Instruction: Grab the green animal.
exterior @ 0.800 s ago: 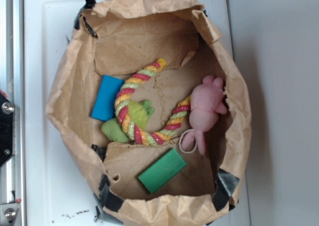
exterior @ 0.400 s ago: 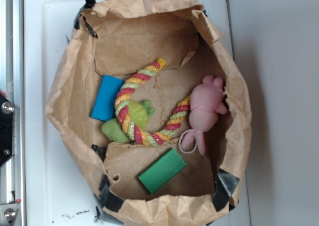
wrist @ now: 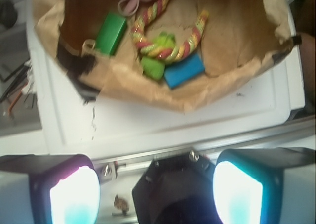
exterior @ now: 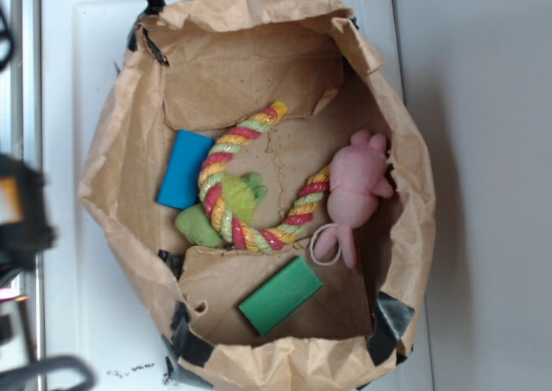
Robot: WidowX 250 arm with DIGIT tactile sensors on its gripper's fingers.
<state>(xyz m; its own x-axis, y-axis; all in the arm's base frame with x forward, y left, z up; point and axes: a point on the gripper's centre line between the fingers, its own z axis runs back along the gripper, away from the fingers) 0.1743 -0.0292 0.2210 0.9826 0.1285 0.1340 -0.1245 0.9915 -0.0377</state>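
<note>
One brown paper bag (exterior: pixel 129 149), mouth rolled open, sits on a white tray (exterior: pixel 78 80). Dark tape patches show at its rim corners.

Contents, counted in the exterior view:
- One green animal (exterior: pixel 235 203), lime plush, lying near the middle of the bag floor, slightly to the left. Also seen in the wrist view (wrist: pixel 157 56).
- One rope ring (exterior: pixel 250 184), twisted in yellow, pink and pale green. Its lower-left arc lies across the green animal, touching it, so part of the plush shows inside the ring and part outside.
- One blue block (exterior: pixel 185 169), just left of the ring, beside the green animal.
- One dark-green block (exterior: pixel 280 295), flat, on a folded paper flap at the bottom of the picture, apart from the plush.
- One pink plush (exterior: pixel 355 188) at the right, touching the ring's right side, with a pale loop below it.

Gripper (wrist: pixel 155 184): the wrist view shows two finger pads (wrist: pixel 74 194) set wide apart with nothing between them, so the jaws stand spread and empty. It sits outside the bag, over the tray's edge, well apart from the green animal. In the exterior view only blurred dark arm parts show at the left border.
</note>
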